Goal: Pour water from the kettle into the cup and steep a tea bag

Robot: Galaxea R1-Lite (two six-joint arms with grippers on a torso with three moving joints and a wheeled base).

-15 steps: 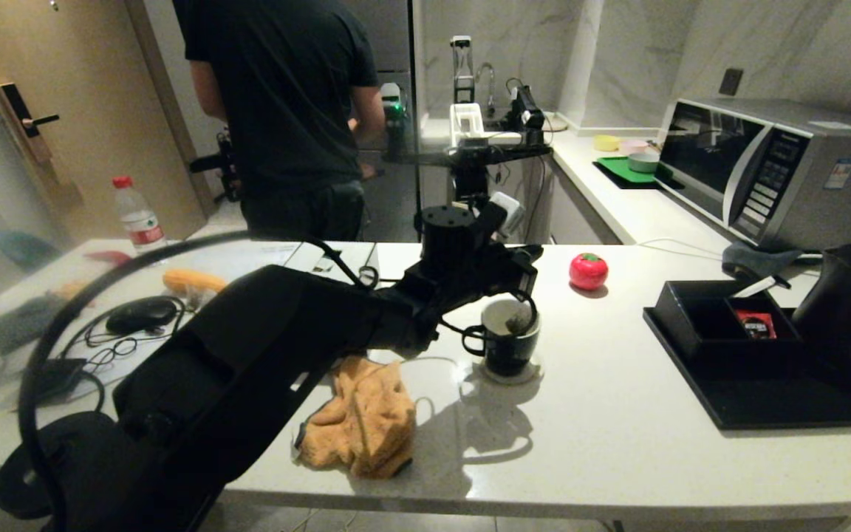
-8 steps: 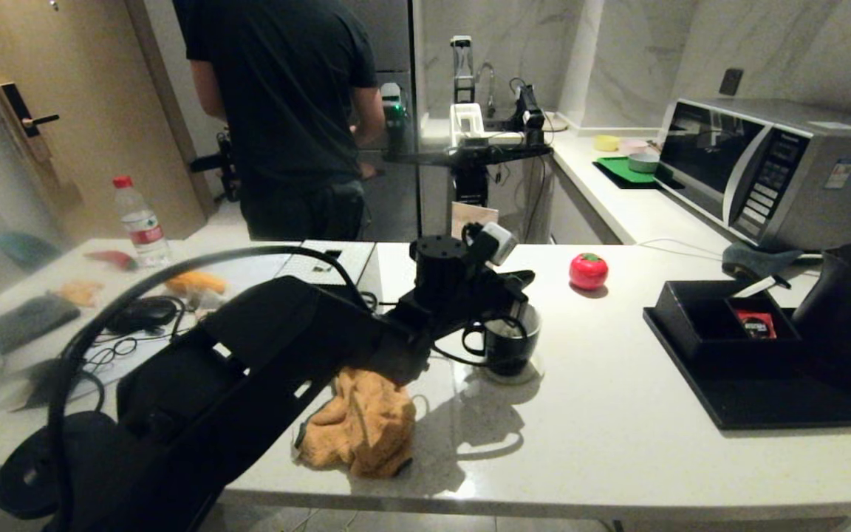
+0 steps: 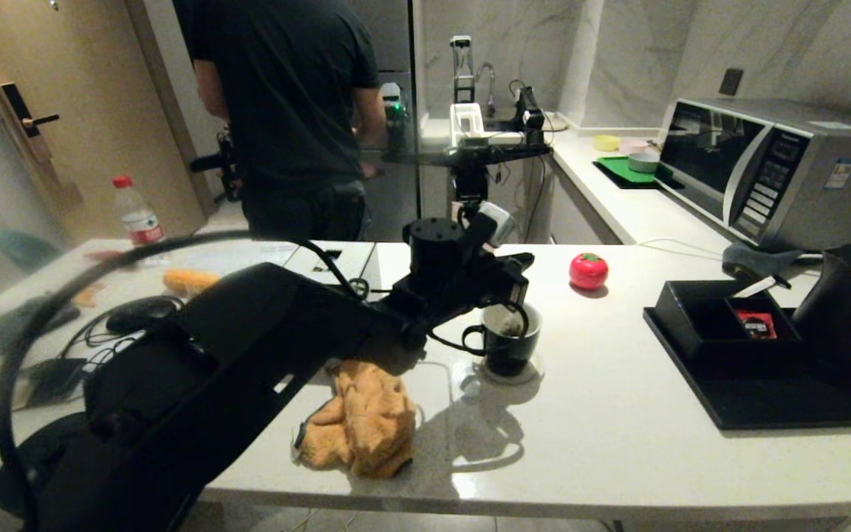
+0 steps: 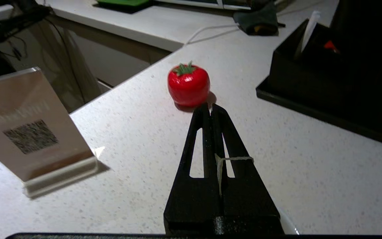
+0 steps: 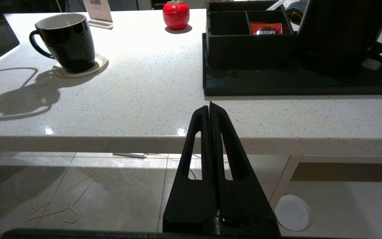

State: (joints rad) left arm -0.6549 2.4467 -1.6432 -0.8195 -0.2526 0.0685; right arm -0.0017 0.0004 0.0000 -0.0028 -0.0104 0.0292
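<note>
The black cup [image 3: 508, 349] [image 5: 66, 41] stands on a pale coaster [image 5: 78, 69] mid-counter. My left gripper [image 3: 523, 260] [image 4: 210, 108] hovers just above it, shut on the tea bag's white string [image 4: 234, 158], which crosses one finger. The beige tea bag [image 3: 512, 322] hangs at the cup's mouth, against its white inside. Whether there is water in the cup I cannot tell. The black kettle [image 3: 850, 310] [image 5: 337, 33] sits on a black tray [image 3: 765, 410] at the right. My right gripper [image 5: 210, 107] is shut and empty, above counter height before the counter's front edge.
A red tomato-shaped object [image 3: 588, 270] [image 4: 188, 83] lies beyond the cup. A black box [image 3: 699, 318] on the tray holds a red sachet [image 3: 755, 324]. An orange cloth [image 3: 363, 417] lies front left. A sign stand [image 4: 28, 132], microwave [image 3: 773, 170] and a person [image 3: 285, 111] are behind.
My left gripper dipped toward the cup half a second ago, sinking the tea bag out of sight, then rose again so the bag shows at the cup's mouth.
</note>
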